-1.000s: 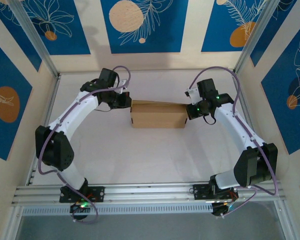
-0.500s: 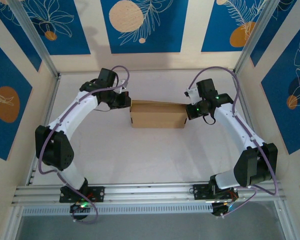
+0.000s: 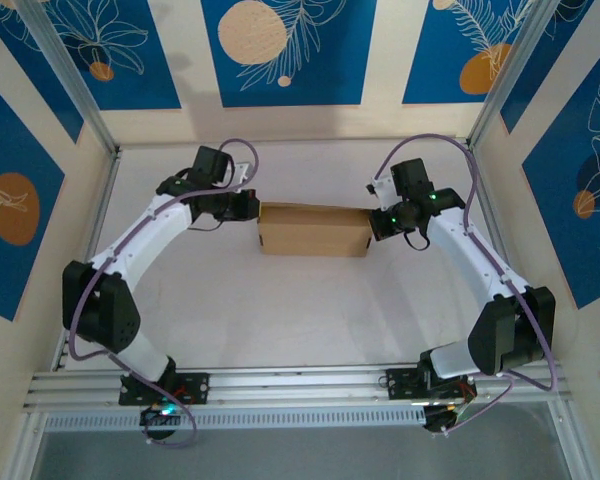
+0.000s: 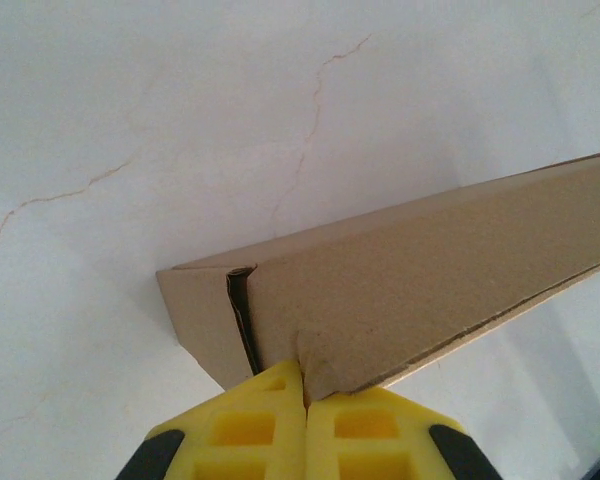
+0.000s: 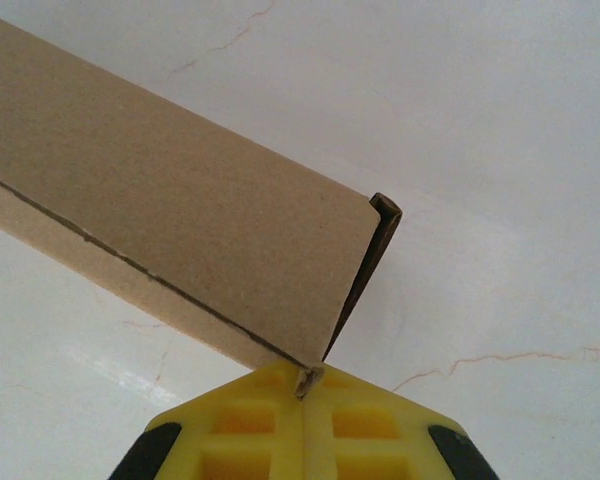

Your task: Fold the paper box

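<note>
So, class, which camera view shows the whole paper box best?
The top external view: the whole paper box is visible, both ends included. The left wrist view gives one end, pinched by the left fingers; the right wrist view gives the other end, pinched by the right fingers.

The left arm (image 3: 145, 235) rises from its base at the near left and bends at an elbow out toward the left side. From there it reaches far and rightward, with its wrist (image 3: 215, 180) turned in toward the middle. The left jaws are pressed together, and their yellow fingers (image 4: 245, 425) pinch a flap at the lower corner of the box's (image 3: 315, 228) left end. The right arm (image 3: 470, 250) mirrors this, with its base at the near right, its elbow out to the right and its forearm running far and leftward. Green lights glow near its wrist. The right jaws are also closed, nipping a sliver of card at the corner of the box's right end.
</note>
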`<state>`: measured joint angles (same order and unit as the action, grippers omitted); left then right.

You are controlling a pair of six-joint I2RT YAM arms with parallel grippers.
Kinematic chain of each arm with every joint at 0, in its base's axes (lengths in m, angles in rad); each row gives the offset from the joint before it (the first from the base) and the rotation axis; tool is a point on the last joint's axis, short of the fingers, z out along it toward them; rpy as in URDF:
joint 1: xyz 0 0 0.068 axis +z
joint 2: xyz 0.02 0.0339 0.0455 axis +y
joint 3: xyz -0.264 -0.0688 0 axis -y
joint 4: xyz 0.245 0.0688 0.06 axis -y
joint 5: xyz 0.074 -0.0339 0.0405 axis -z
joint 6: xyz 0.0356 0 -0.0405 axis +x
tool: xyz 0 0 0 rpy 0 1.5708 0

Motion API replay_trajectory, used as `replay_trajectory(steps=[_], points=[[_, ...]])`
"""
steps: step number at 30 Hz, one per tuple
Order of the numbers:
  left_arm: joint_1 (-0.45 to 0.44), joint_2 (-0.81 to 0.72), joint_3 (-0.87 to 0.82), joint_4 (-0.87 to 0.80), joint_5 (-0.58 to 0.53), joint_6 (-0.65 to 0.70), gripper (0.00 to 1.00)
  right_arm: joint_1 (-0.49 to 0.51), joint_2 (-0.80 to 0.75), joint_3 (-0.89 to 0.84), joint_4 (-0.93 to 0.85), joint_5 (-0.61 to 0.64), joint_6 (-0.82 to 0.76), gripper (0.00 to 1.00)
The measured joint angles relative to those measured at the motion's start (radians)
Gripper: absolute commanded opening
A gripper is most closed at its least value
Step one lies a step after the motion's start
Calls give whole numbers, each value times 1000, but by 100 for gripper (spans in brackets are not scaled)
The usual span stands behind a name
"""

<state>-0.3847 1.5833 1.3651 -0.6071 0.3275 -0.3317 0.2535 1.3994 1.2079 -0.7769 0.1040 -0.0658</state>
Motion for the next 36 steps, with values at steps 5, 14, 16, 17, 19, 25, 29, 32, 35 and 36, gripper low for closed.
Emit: replay_trajectory(steps=[5,14,16,17,19,25,29,32,35,36], points=[[-16,-45,-78,84,-32,-2,0,0,-38,-47,41,-4,22,0],[-70,-95,-172,185,-143,17,0,0,-90,-108,92,-14,71,7],[-79,-100,-187,204,-166,25,0,0,-101,-119,101,-17,85,19],[-84,-101,-190,208,-177,27,0,0,-111,-128,105,-19,95,27],[-87,-101,-192,212,-196,31,0,-4,-140,-146,111,-29,109,42],[-89,-94,-191,211,-231,50,0,-61,-246,-136,102,-148,136,57],[-90,-87,-182,208,-237,54,0,-112,-267,-113,105,-254,167,60],[-93,-83,-179,208,-244,54,0,-150,-284,-112,129,-304,235,60],[-95,-83,-179,208,-245,54,0,-169,-274,-111,170,-314,322,59],[-96,-83,-179,208,-245,54,0,-169,-263,-108,179,-311,342,58]])
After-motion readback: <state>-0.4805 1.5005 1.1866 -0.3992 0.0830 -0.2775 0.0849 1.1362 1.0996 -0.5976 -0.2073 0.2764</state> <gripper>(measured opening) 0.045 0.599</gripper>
